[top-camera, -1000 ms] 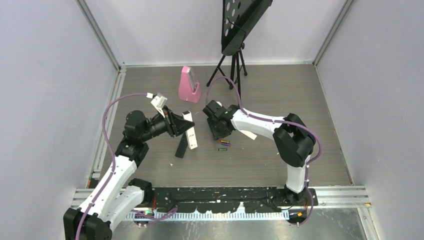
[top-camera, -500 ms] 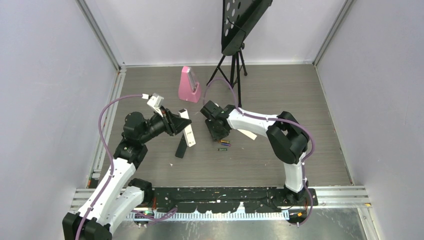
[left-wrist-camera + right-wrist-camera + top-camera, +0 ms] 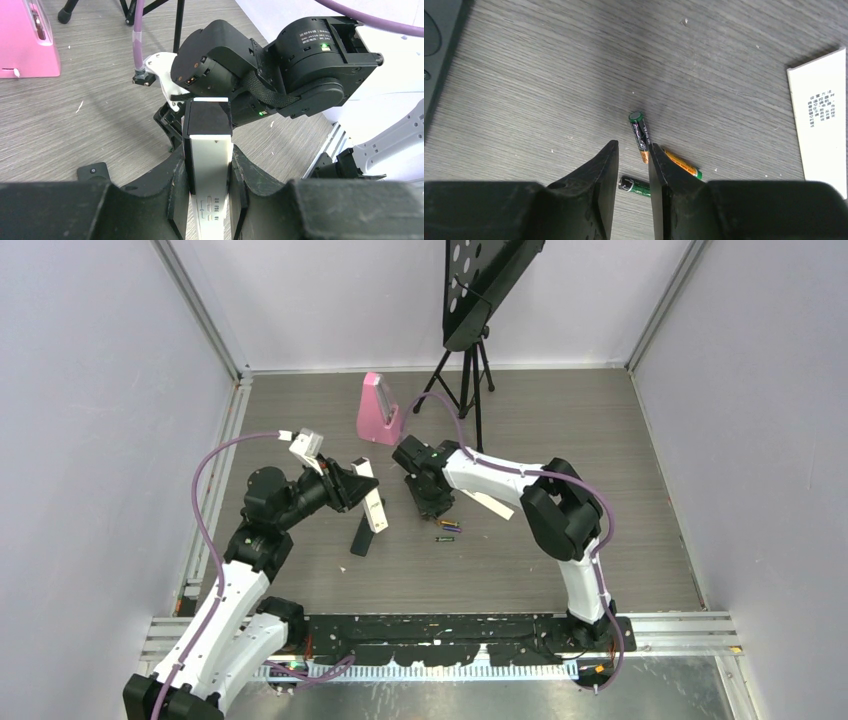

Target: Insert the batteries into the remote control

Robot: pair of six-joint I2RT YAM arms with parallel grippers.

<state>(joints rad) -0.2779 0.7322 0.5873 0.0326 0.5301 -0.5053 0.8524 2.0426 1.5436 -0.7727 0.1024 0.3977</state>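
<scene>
The black remote control [image 3: 362, 537] lies flat on the table below my left gripper, apart from it. My left gripper [image 3: 360, 490] is shut on a white bar-shaped remote with a black edge [image 3: 207, 165] and holds it tilted above the table. Three batteries lie close together: a dark one with a green end [image 3: 640, 136], an orange one [image 3: 681, 163] and a green one [image 3: 636, 185]. They show as small cylinders in the top view [image 3: 447, 526]. My right gripper [image 3: 633, 146] hovers just over them, slightly open and empty; in the top view it [image 3: 432, 504] points down.
A flat white cover with print [image 3: 819, 115] lies right of the batteries. A pink metronome [image 3: 379, 410] and a black music stand [image 3: 466, 360] stand at the back. A dark object's edge [image 3: 439, 40] shows at the right wrist view's top left.
My right gripper and arm have shifted a little left and toward the back, above the batteries. My left gripper has drawn the white bar slightly left.
</scene>
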